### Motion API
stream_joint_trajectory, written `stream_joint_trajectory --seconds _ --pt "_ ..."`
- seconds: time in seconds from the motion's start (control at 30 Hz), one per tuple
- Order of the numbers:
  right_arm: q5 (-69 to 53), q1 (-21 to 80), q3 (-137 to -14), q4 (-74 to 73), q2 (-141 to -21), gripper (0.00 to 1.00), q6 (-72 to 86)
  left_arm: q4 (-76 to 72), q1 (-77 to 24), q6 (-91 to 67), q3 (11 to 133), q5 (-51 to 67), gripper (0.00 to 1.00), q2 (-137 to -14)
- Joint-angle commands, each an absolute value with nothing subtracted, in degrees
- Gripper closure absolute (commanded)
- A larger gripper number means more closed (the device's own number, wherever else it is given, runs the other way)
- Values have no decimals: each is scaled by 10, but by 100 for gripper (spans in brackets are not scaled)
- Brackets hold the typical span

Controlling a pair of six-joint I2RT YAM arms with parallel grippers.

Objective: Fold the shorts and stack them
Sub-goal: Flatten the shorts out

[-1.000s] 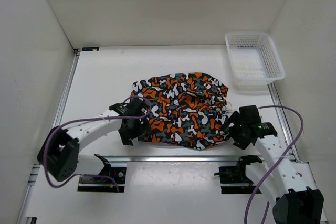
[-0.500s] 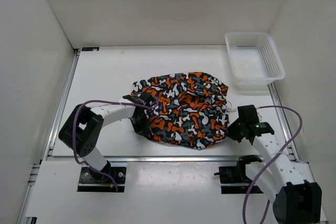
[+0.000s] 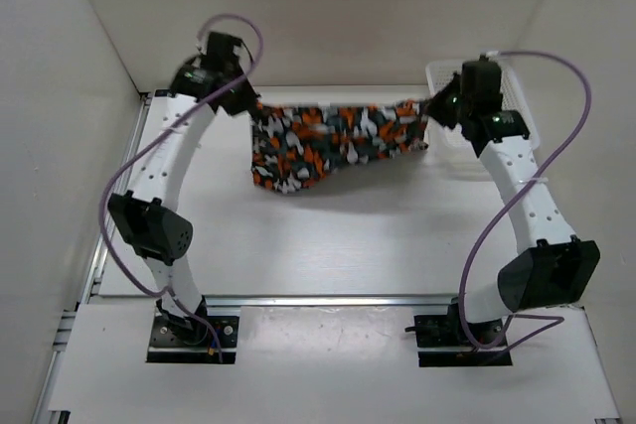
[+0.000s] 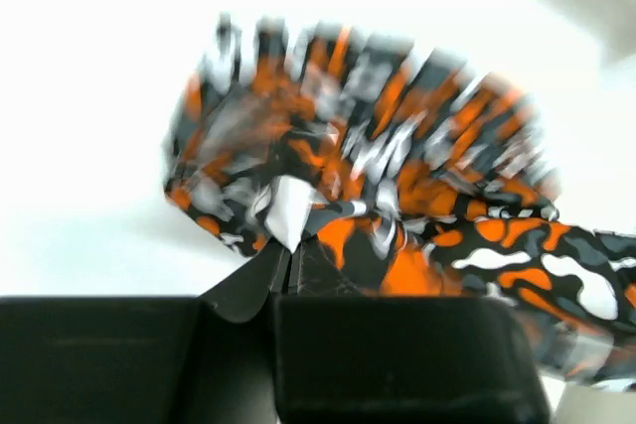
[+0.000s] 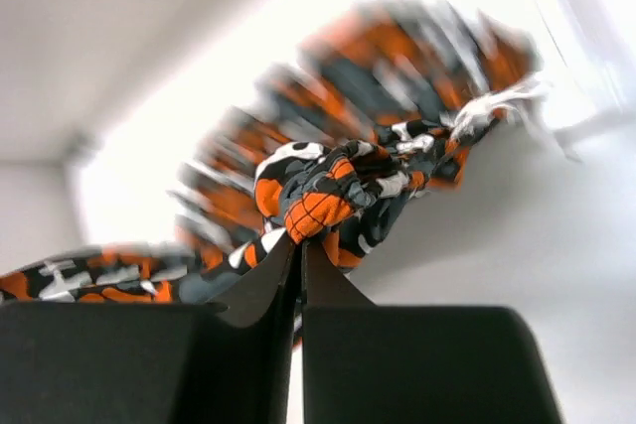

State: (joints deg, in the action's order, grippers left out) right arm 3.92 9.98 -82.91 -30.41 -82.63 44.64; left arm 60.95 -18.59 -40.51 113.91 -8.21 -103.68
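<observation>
Left end effector [image 3: 248, 104] and right end effector [image 3: 434, 106], clamped on the shorts [image 3: 333, 141], had lifted them taut beside the basket [image 3: 439, 70], ready for folding.

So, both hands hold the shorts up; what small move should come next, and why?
Probably lower both together, so the hanging edge lands first. The left hand and right hand are shut on the shorts, which hang stretched between them above the table.

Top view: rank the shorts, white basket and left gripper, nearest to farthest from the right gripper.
1. shorts: clamped in the right gripper.
2. white basket: just beside it, to its right.
3. left gripper: across the table, holding the shorts' other end.
</observation>
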Motion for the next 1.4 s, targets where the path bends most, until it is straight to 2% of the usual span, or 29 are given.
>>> stream_joint_trajectory --seconds 0.0,0.03,0.1,0.17,0.2,0.23,0.27,0.3,0.33,0.37,0.4,0.43,0.57,0.7,0.83,0.9,1.07,1.23,1.27,1.37 --pt "33 97 -921 -288 -803 100 390 734 -166 -337 1266 -109 90 -1010" --pt "33 103 -916 -288 -781 100 384 734 -158 -337 1259 -91 90 -998" --pt "33 103 -848 -263 -733 100 368 709 -158 -337 1168 -63 90 -941" --pt "48 103 -737 -257 -695 100 363 662 -158 -344 1076 -43 90 -895" --pt "55 103 -696 -257 -653 100 363 645 -165 -360 971 -36 90 -845" --pt "55 103 -653 -251 -632 100 363 628 -172 -369 916 -23 90 -820" --pt "55 103 -564 -251 -611 81 372 595 -189 -380 862 -18 82 -797" --pt "61 103 -521 -251 -571 67 372 580 -195 -404 755 -10 73 -755" --pt "66 103 -479 -257 -550 55 394 564 -195 -416 704 17 63 -738" --pt "74 103 -410 -265 -533 38 409 547 -203 -424 657 31 46 -723" --pt "74 103 -382 -284 -498 33 422 525 -208 -443 589 39 17 -714" --pt "81 103 -358 -296 -482 29 446 525 -208 -451 565 40 10 -708" --pt "87 103 -293 -343 -426 28 493 518 -208 -471 525 13 8 -708" --pt "16 98 -252 -320 -425 8 518 471 -202 -490 503 -4 8 -723" --pt "-25 98 -246 -245 -469 4 530 413 -171 -477 485 25 7 -790" --pt "-19 98 -259 -226 -509 4 519 408 -171 -477 497 31 0 -820" --pt "-6 85 -337 -168 -656 6 493 408 -171 -478 518 43 0 -895" --pt "-28 73 -406 -128 -774 11 483 396 -171 -495 518 33 0 -920" --pt "-28 73 -415 -123 -786 13 483 396 -171 -495 526 33 1 -931" --pt "-8 73 -450 -118 -830 21 475 396 -171 -489 559 21 19 -960"
